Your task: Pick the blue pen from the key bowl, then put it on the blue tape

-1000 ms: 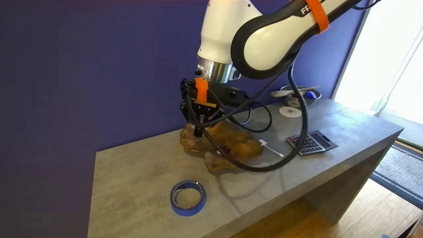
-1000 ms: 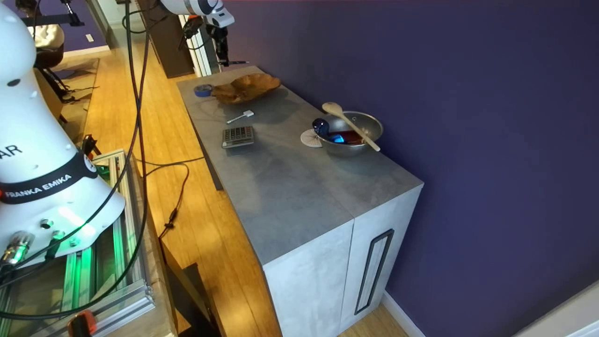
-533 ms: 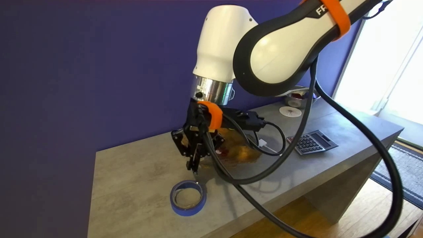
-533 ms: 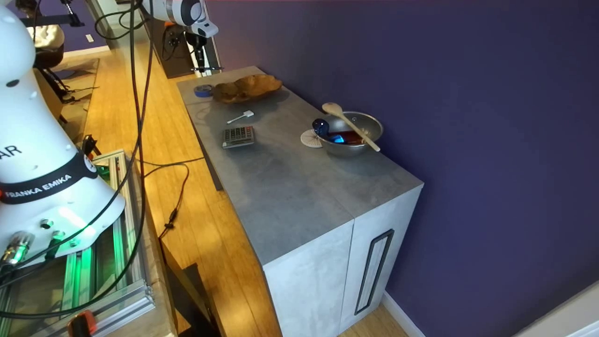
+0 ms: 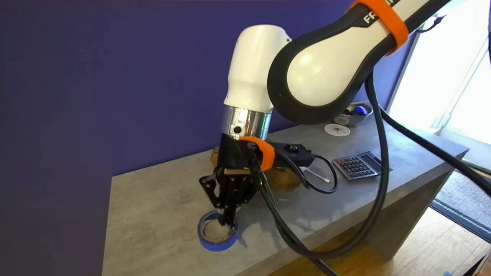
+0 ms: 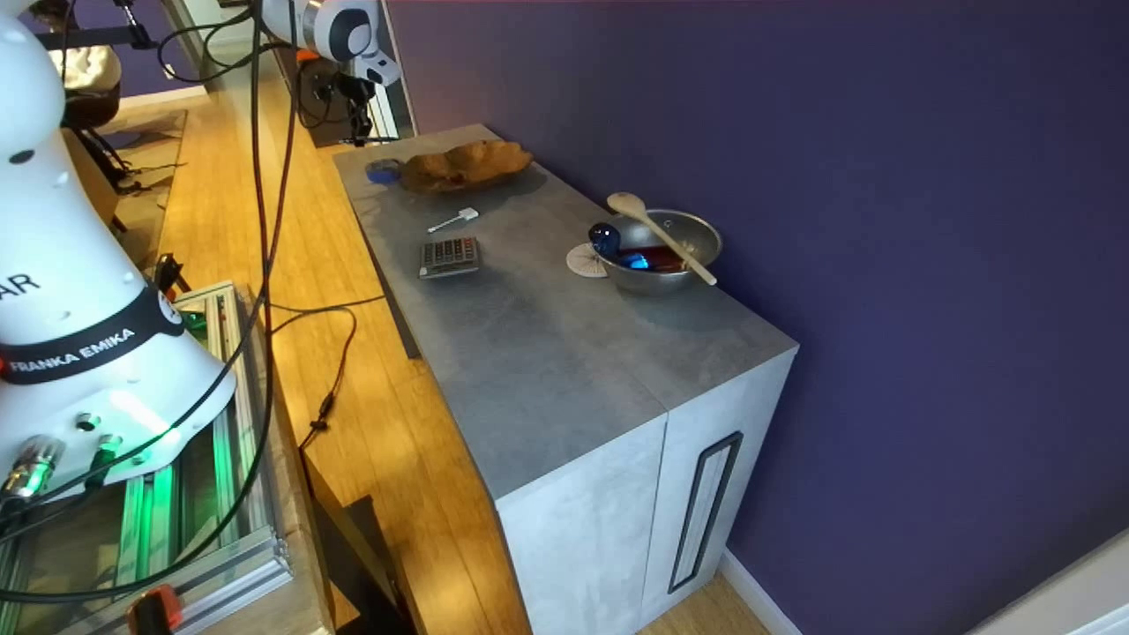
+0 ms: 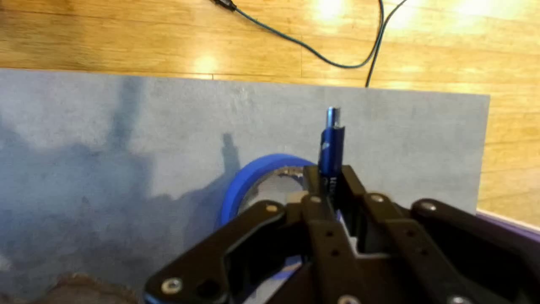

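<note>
My gripper is shut on the blue pen, whose silver end points away from the gripper in the wrist view. The blue tape lies flat below and partly behind the fingers. In an exterior view the gripper overlaps the right part of the blue tape. The pen's shadow lies apart from it, so it seems held above the table; the exact height is unclear. The key bowl stands beside the tape and is partly hidden behind the gripper in an exterior view.
A calculator and a white adapter cable lie on the table. A metal bowl with a wooden spoon and a white disc are farther along. A purple wall runs behind the table.
My gripper has moved from over the key bowl to over the blue tape and come down lower. The pen has stayed in the gripper. The tape and bowl have not moved.
</note>
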Action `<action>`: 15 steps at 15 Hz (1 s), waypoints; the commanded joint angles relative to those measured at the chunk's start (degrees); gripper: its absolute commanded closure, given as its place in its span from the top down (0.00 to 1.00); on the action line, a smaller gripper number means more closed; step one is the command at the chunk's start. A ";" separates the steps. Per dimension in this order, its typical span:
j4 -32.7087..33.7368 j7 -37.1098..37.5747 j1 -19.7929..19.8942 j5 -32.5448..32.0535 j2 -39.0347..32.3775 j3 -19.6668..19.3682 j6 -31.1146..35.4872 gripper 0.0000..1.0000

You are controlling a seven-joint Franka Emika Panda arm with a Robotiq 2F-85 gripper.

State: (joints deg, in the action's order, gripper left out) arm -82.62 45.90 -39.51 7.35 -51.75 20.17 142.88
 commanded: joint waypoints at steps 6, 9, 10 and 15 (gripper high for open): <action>5.14 -1.47 -5.78 1.00 -5.27 -6.88 2.05 0.03; 6.80 -1.72 -6.75 1.13 -6.13 -7.57 -1.14 0.38; 6.84 -1.82 -6.91 1.24 -6.14 -7.60 -1.18 0.40; -0.38 -2.41 -3.16 3.03 1.03 -4.36 4.81 0.74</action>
State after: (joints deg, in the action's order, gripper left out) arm -77.85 44.39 -45.22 7.94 -56.12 13.58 144.65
